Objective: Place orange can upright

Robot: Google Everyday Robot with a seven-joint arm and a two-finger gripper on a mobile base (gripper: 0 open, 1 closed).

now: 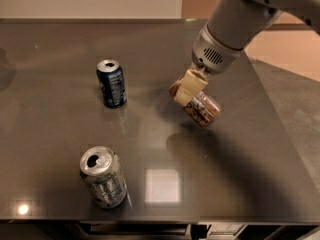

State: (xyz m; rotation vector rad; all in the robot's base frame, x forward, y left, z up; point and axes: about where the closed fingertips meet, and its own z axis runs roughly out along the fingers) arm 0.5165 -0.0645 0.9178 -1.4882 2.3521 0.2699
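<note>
The orange can (202, 109) is copper-brown with pale markings. It hangs on its side, tilted, lifted above the dark tabletop (60, 49) right of centre, with its shadow below it. My gripper (187, 90) comes down from the upper right and is shut on the orange can, a cream-coloured finger (190, 86) across its near side. The far finger is hidden behind the can.
A dark blue can (111, 83) stands upright left of the gripper. A silver-grey can with dark print (103, 177) stands near the table's front edge at the left. The table's right edge runs close to the arm, with floor beyond it.
</note>
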